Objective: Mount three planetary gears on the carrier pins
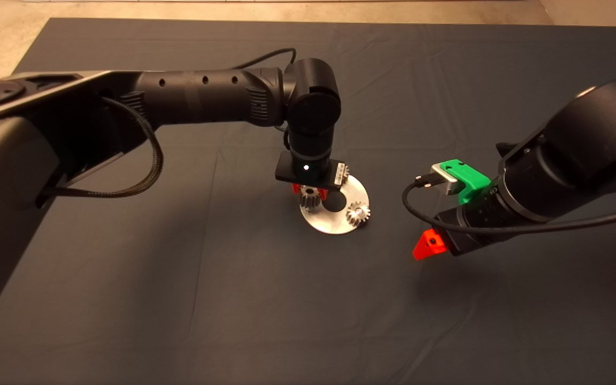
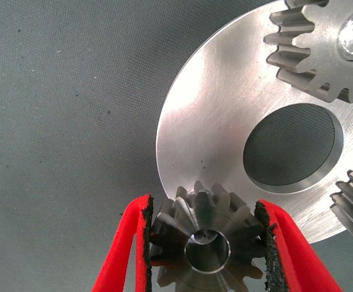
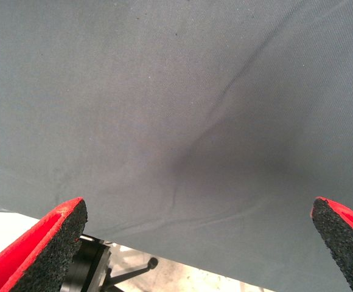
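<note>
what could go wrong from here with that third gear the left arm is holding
1. The left pincer grips the third gear over the disc's edge; if bore and pin are misaligned, it could jam or tilt instead of seating.
2. Two gears already sit on the disc close by; the held one's teeth could clash with them.
3. The disc lies loose on the mat, so downward pressure near its rim might shift it. The right pincer is open, away over the mat, not steadying it.

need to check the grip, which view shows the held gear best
Left wrist view: the gear fills the frame between the left pincer's pads, bore visible, over the disc's rim. Head view shows it small, partly under the wrist. Right wrist view shows no gear.
</note>
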Robot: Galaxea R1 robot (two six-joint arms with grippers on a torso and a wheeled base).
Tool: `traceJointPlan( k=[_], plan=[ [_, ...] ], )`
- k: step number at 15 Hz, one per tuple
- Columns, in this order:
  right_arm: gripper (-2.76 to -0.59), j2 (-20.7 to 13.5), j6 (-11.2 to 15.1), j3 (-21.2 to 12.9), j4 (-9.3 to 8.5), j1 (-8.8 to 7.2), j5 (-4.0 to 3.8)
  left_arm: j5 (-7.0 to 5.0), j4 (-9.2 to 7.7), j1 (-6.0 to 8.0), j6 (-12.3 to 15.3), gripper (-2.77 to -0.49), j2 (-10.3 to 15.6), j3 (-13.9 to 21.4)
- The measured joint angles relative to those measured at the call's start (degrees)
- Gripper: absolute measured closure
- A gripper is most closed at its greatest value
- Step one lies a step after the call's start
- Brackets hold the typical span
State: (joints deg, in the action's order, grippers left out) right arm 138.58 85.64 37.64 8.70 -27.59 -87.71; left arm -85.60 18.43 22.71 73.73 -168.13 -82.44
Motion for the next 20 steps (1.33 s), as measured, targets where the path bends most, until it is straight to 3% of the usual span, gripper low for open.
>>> traceJointPlan(
  k=[10,14,20],
  plan=[
    [-2.75,0.00,0.02,0.00,0.01,0.44,0.00,-0.01,-1.12,0.22,0.59,-0.82,-0.15,-0.40],
    [-2.75,0.01,0.09,0.00,0.00,0.46,0.00,-1.43,-1.65,0.79,0.59,-0.82,-0.09,-0.94],
    [-2.75,0.12,0.17,0.00,0.02,0.46,-0.02,-1.54,-2.18,0.85,0.59,-0.82,-0.11,-1.01]
  ],
)
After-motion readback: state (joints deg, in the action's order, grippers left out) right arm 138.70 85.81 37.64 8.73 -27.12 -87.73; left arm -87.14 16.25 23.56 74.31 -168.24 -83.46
